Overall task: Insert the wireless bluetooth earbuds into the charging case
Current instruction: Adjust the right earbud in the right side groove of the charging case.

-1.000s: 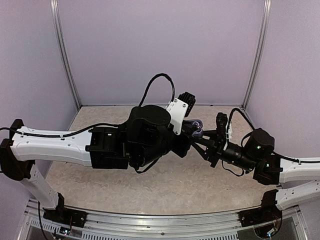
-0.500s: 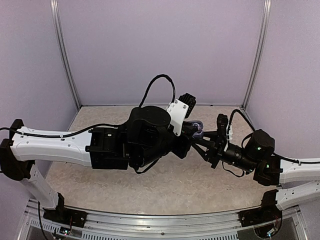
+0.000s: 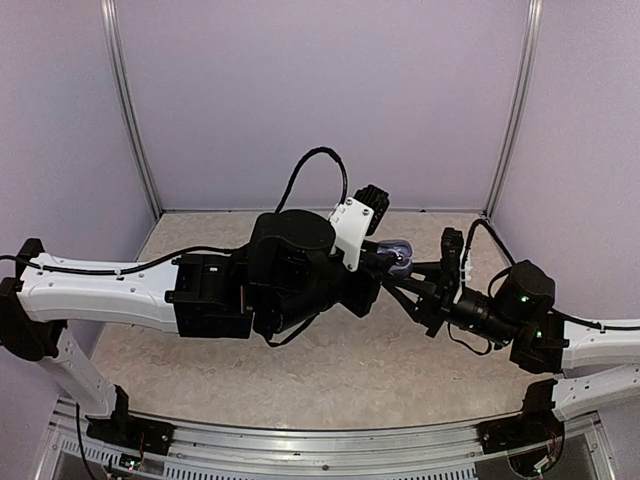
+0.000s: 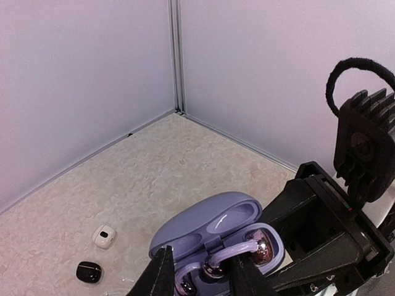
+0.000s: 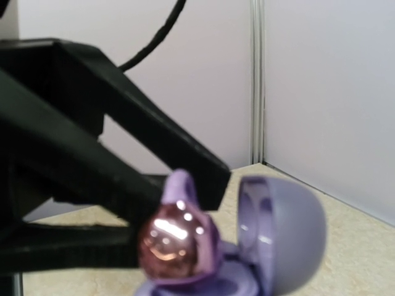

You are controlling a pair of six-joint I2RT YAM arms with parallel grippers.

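left claw (image 4: pixel 200 274) spread, straddling lilac earbud (image 4: pixel 217 266), lower centre | earbud sits in open charging case (image 4: pixel 210 225) | right claw (image 3: pixel 408 272) pinching charging case, above counter (image 4: pixel 154 166)

Two arms of glossy white moulded shell links (image 3: pixel 95 290), bulky matte black joint housings (image 3: pixel 290 268), thin black cable (image 3: pixel 318 160) looping over the left wrist, white camera bracket (image 3: pixel 350 232), black finned heat-sink block (image 4: pixel 365 148), small green indicator lights (image 3: pixel 518 297) on the right arm's black joint, tapered black fingers (image 4: pixel 162 274)
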